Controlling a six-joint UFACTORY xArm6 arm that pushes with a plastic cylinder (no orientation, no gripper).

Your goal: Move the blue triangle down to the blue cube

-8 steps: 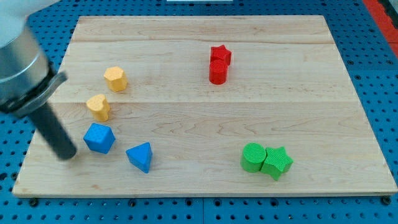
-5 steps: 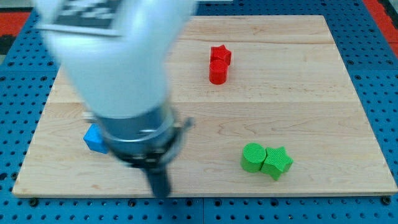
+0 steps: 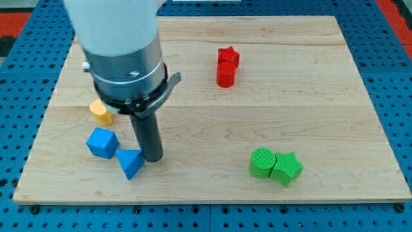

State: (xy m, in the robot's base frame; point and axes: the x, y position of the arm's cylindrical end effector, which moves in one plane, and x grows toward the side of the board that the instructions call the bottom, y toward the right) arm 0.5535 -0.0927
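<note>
Pale wooden board (image 3: 277, 77) on a blue pegboard table (image 3: 393, 77); red star (image 3: 228, 56) touching red cylinder (image 3: 225, 74) near the view's top, green cylinder (image 3: 261, 162) touching green star (image 3: 286, 168) at lower right, yellow block (image 3: 100, 113) half hidden by the arm. Blue triangle (image 3: 131, 163) sits lower left, just right of and below the blue cube (image 3: 102, 142), nearly touching it, apex toward the view's bottom. My tip (image 3: 153, 158) is a plain rod with nothing to grip, against the triangle's right side

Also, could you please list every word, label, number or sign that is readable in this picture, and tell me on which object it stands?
None: no readable text, number or sign shows in the current view.
The blocks carry no markings, for example the blue triangle and the blue cube.
My tip and the arm above it show no label.
The wooden board is bare wood.
</note>
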